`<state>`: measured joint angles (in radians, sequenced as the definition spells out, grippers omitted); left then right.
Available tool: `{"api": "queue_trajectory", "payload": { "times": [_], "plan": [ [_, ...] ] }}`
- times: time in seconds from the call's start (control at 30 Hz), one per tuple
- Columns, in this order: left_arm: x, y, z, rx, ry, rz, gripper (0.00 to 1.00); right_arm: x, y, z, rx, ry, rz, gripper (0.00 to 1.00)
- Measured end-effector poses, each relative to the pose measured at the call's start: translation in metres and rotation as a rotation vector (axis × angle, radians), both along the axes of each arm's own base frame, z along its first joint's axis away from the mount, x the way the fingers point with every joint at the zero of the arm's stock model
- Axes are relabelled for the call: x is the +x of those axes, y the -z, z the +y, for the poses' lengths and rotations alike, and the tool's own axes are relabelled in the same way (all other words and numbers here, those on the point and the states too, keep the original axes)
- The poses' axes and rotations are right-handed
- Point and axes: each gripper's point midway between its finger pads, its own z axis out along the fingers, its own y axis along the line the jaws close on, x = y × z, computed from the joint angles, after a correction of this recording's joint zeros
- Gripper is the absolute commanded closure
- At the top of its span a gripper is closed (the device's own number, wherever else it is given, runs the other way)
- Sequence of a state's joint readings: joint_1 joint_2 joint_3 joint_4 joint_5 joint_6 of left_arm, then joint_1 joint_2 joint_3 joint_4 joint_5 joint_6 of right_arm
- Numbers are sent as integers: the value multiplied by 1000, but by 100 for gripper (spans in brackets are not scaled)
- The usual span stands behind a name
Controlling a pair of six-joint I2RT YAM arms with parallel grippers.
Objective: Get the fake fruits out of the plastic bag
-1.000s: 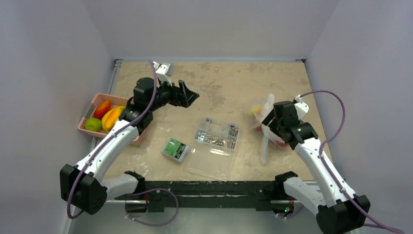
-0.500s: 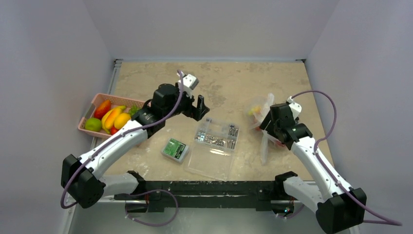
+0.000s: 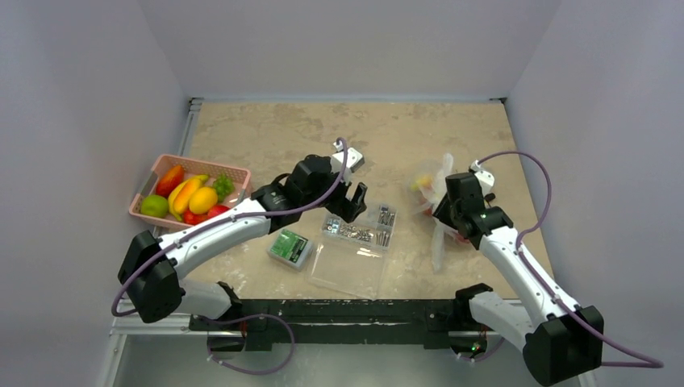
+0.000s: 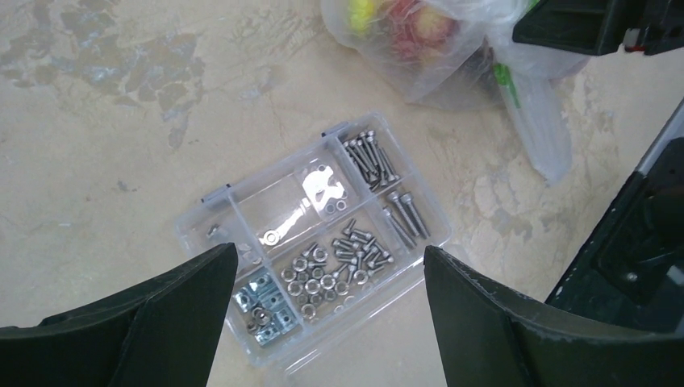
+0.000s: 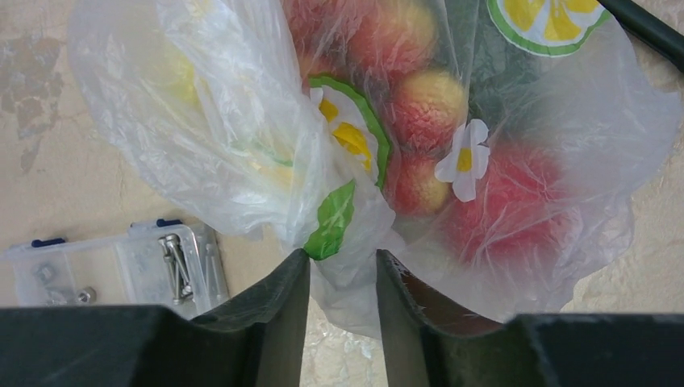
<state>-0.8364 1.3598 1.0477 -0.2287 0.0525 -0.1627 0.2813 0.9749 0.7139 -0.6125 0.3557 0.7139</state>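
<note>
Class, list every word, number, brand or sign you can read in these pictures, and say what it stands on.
No text is readable in any view.
On the green packet: pale marks, too small and blurred to read.
On the plastic bag: only lemon-slice, leaf and flower pictures, no words.
On the parts box: no label visible.
</note>
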Motion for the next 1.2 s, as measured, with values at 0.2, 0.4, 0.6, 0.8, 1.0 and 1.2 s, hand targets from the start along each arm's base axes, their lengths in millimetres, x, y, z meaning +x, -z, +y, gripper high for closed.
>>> {"api": "queue_trajectory", "payload": {
  "times": [0.2, 0.4, 0.6, 0.8, 1.0, 1.2],
  "plan": [
    [3, -10, -27, -133, -58, 87, 15, -1, -11, 3, 33, -5, -53, 97],
    [23, -18, -79, -276, -123, 181, 16, -4, -38, 11, 120, -24, -175, 100],
    [33, -3, -138, -325, -119, 247, 20, -10, -41, 16, 180, -29, -235, 100],
    [40, 7, -182, -340, -91, 272, 34, -8, -22, 24, 185, -51, -156, 100],
    [49, 18, -194, -325, -103, 294, 41, -10, -24, 24, 187, -61, -159, 100],
    [47, 38, -200, -322, -118, 354, 67, -12, -29, 23, 190, -62, -179, 100]
  ]
}}
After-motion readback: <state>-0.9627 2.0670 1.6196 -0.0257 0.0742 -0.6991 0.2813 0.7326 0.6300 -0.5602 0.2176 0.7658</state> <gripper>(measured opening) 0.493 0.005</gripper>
